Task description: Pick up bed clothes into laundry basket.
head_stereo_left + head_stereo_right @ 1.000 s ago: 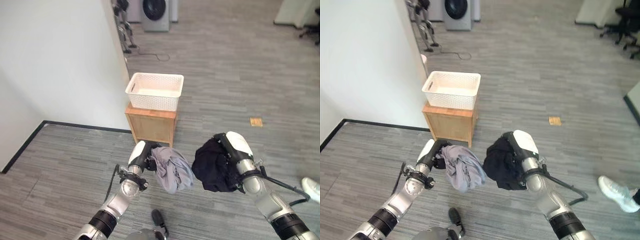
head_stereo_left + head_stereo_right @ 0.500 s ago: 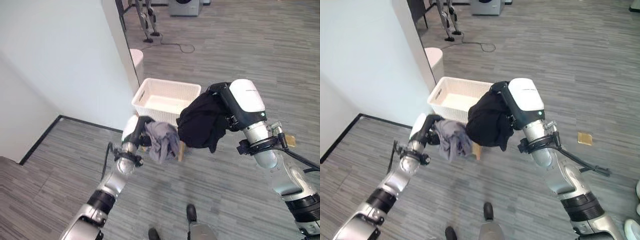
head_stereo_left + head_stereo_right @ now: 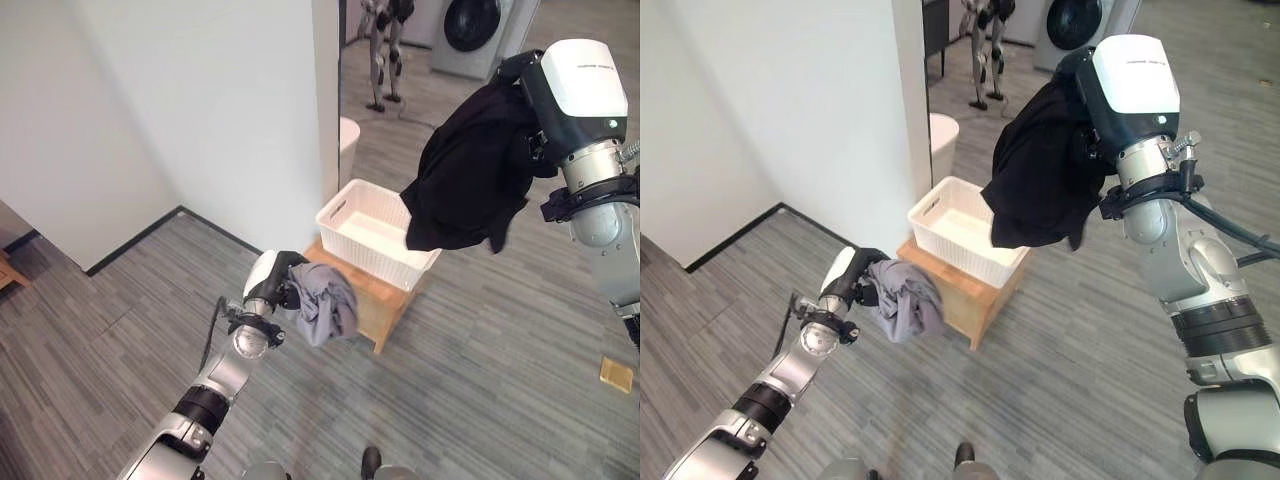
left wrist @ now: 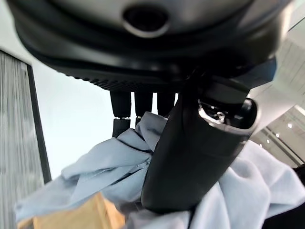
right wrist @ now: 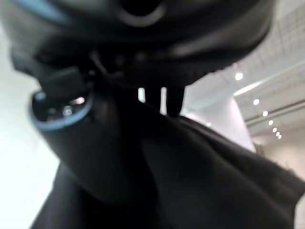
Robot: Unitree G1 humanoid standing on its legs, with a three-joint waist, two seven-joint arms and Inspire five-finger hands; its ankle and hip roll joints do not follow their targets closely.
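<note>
A white laundry basket (image 3: 345,212) stands on a small wooden cabinet (image 3: 388,300) next to a white wall. My right hand (image 3: 530,88) is raised high and shut on a black garment (image 3: 470,180) that hangs over the basket's far right side. My left hand (image 3: 278,288) is lower, in front of the cabinet's left corner, shut on a grey garment (image 3: 326,302). In the left wrist view the thumb (image 4: 190,152) presses the grey cloth (image 4: 105,167) against the fingers. The right wrist view has black cloth (image 5: 200,176) under the thumb.
A white wall (image 3: 200,110) with a dark skirting runs along the left. A washing machine (image 3: 470,30) and a robot's legs (image 3: 385,60) are at the back. A small tan square (image 3: 614,374) lies on the grey floor at the right.
The camera has moved nearer the basket. My right hand has risen with the black garment, which now hangs over the basket. My left hand still holds the grey garment low by the cabinet.
</note>
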